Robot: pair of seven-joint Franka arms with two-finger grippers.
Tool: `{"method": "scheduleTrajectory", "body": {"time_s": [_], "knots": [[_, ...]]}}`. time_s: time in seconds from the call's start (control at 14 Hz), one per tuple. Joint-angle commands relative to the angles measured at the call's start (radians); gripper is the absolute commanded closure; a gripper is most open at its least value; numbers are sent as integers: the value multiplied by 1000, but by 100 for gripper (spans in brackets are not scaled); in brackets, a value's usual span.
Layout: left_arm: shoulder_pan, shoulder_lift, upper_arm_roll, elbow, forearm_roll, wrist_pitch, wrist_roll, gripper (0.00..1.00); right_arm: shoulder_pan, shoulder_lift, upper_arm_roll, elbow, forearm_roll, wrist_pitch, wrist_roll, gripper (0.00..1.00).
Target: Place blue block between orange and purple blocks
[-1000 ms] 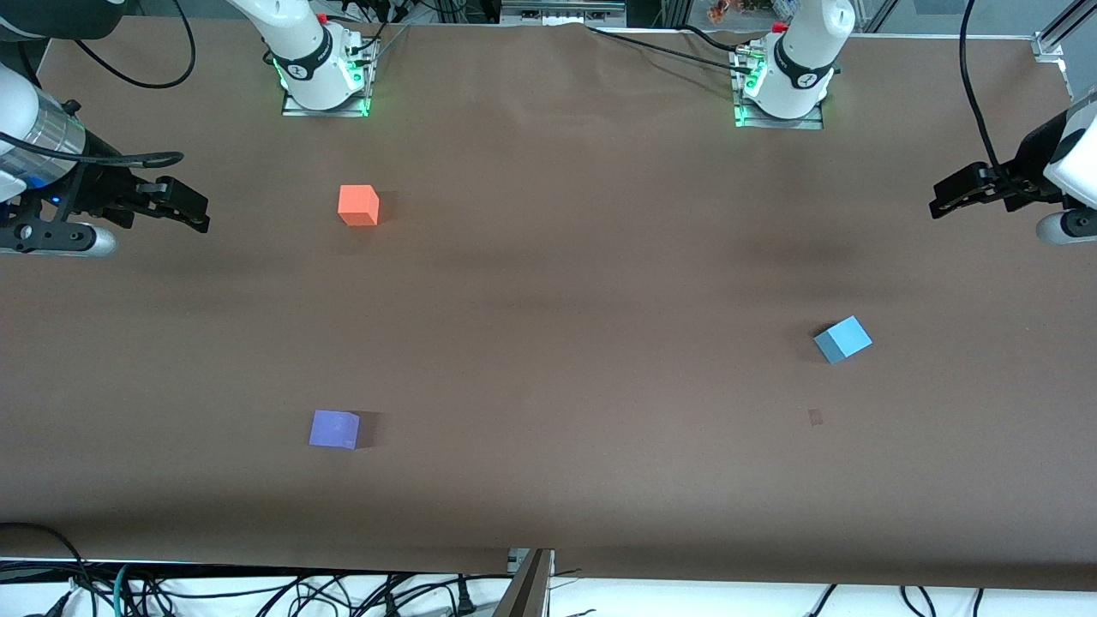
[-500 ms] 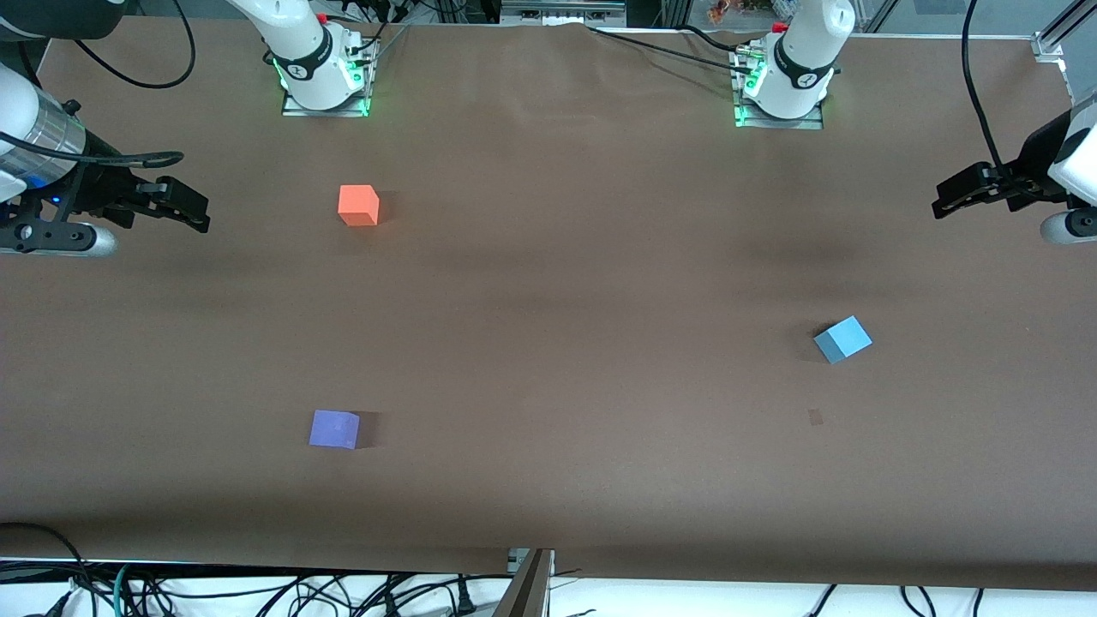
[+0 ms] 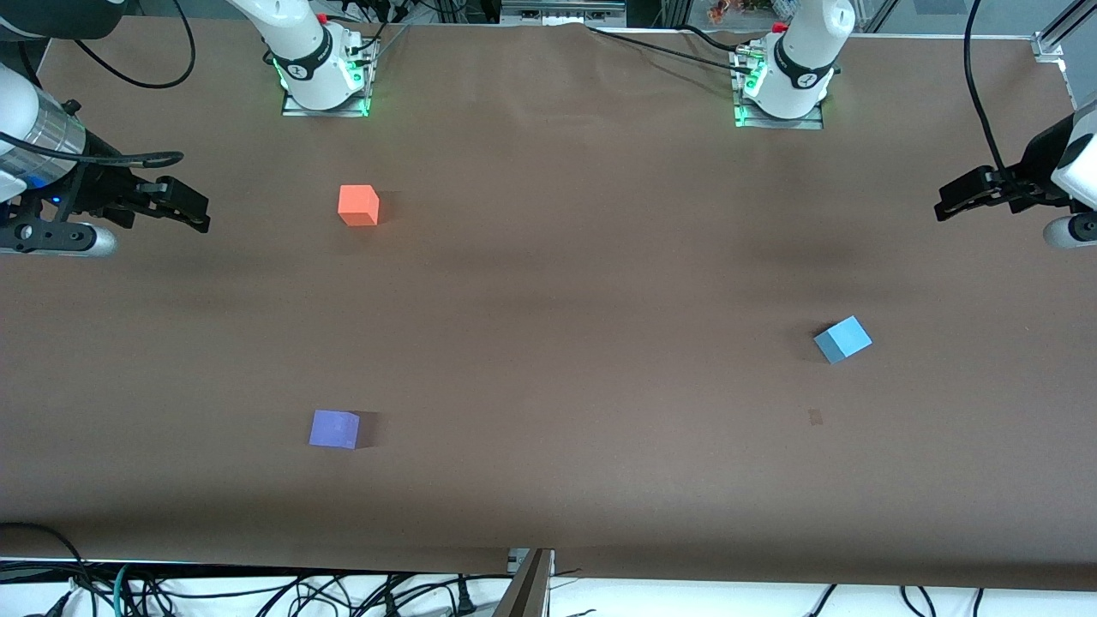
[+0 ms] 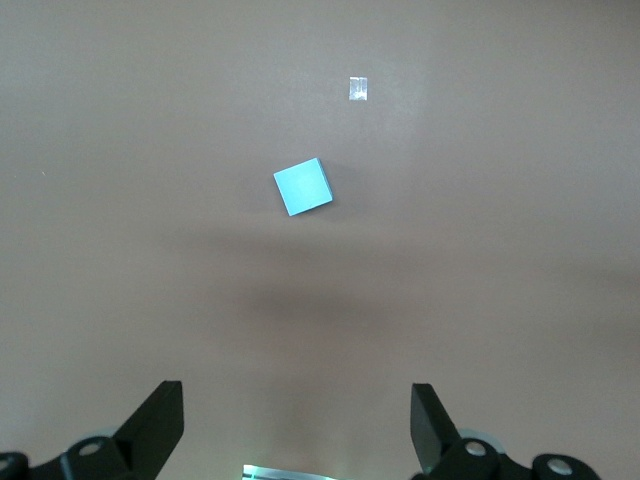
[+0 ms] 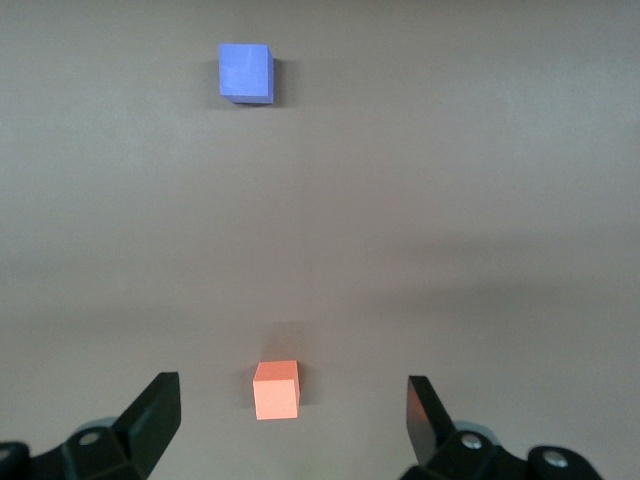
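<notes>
The sky-blue block (image 3: 842, 339) lies on the brown table toward the left arm's end; it also shows in the left wrist view (image 4: 302, 187). The orange block (image 3: 358, 206) lies toward the right arm's end, near the bases, and shows in the right wrist view (image 5: 276, 389). The purple block (image 3: 334, 428) lies nearer the front camera than the orange one and shows in the right wrist view (image 5: 245, 73). My left gripper (image 3: 945, 204) is open and empty, high over the table's end. My right gripper (image 3: 195, 212) is open and empty, up over its end of the table.
A small pale mark (image 3: 815, 417) lies on the table (image 3: 566, 343) just nearer the front camera than the blue block. Both arm bases (image 3: 321, 77) stand along the table's edge away from the camera. Cables hang along the near edge.
My left gripper has drifted slightly outward toward the table's end. The right arm and all three blocks have not moved.
</notes>
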Motion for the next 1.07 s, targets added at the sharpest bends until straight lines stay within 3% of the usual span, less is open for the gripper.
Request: {"method": "scheduleTrajectory", "body": {"time_s": [0.0,0.29,0.57,0.71,1.0], "knots": [[5,6,4,11,-25,-15,0,0,-8,-5,3,-3,18,5,-12,0],[28,27,5,-75,-17,26,-43,0,-9,-5,1,-3,18,7,-15,0],[43,63,7,-360,24,435,-199,0,-9,-5,1,-3,18,7,-15,0],[42,162,7,-371,29,547,-322,0,-17,-3,-10,-3,18,7,-17,0],[43,355,5,-365,28,793,-353,0,-17,10,-13,-3,18,7,-21,0]]}}
